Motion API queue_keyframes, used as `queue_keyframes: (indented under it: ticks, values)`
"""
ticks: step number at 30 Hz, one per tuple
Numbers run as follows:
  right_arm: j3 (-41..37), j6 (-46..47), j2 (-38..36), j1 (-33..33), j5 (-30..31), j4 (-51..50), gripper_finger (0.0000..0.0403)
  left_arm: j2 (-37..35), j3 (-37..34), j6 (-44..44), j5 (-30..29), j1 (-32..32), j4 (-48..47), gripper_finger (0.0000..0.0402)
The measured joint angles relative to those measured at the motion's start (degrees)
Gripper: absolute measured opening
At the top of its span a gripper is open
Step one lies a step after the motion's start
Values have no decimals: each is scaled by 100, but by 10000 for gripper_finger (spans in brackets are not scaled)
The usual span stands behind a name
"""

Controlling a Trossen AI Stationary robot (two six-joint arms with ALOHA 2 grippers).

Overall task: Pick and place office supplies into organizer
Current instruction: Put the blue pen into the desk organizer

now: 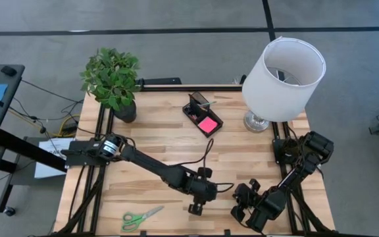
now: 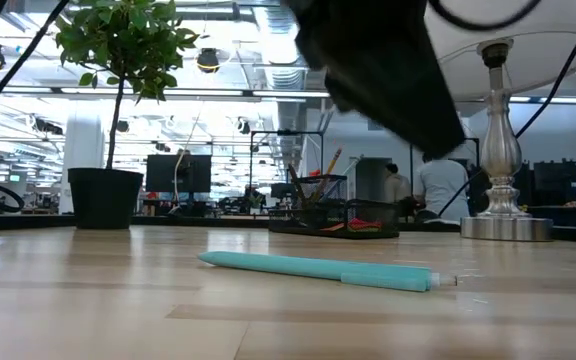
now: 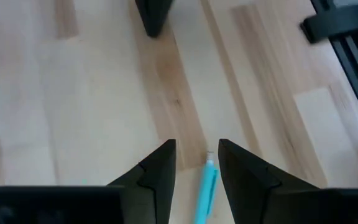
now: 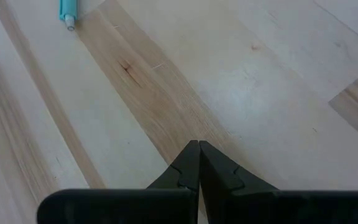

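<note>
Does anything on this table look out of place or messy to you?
Only mildly. A teal pen lies loose on the wood near the front edge, under the left gripper, and green-handled scissors sit alone at the front left. Both are far from the black organizer at the back. Nothing looks spilled or broken.

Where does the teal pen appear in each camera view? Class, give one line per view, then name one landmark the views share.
High view: not visible; hidden beneath the left gripper.
Low view: teal pen lies flat on the table's wood, in front of the organizer.
Left wrist view: pen between the open fingers.
Right wrist view: only its tip, far from the shut right gripper.
Shared landmark: the table's wood grain.
</note>
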Motion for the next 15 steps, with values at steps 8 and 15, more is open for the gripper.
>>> queue_keyframes:
  ticks: [8,15]
  values:
    - [0,2,2,0,2,7,0,275,139,-77,146,-45,-112,112]
    - [-2,2,2,0,6,2,0,911,910,352,87,-60,-685,112]
